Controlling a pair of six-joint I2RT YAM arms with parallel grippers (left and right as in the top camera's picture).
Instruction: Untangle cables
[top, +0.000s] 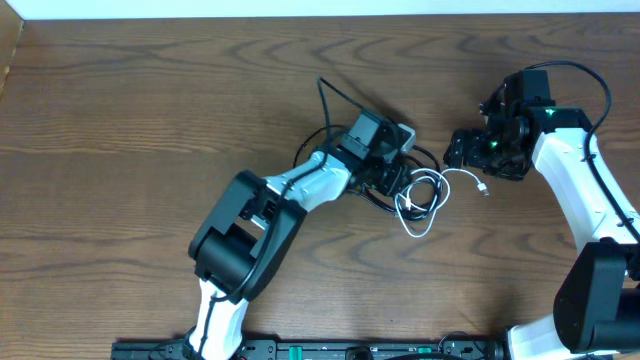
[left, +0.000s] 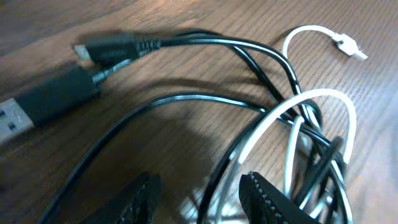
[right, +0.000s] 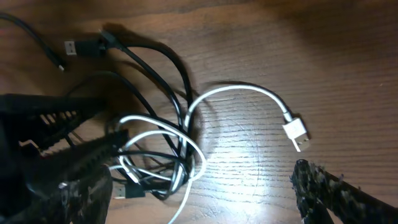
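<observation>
Robot lab bench, set up for arm trials.

Two white & black robot arms, left arm (top: 250, 235) & right arm (top: 575, 170), stand at the near edge of a wood-grain table (top: 130, 150), w/ a black rail (top: 330, 350) running along that edge betw. their bases. Green status light (top: 548, 112) glows on the right arm; thick black wiring (top: 590, 72) loops off both arms. Views from above & from each wrist = recording rig, typical of a research lab. Pale strip (top: 300, 8) runs along the far edge. Small tangle of cables (top: 420, 195) lies mid-table betw. the arms.

Dim, soft-focus wrist views; mild glare
</observation>
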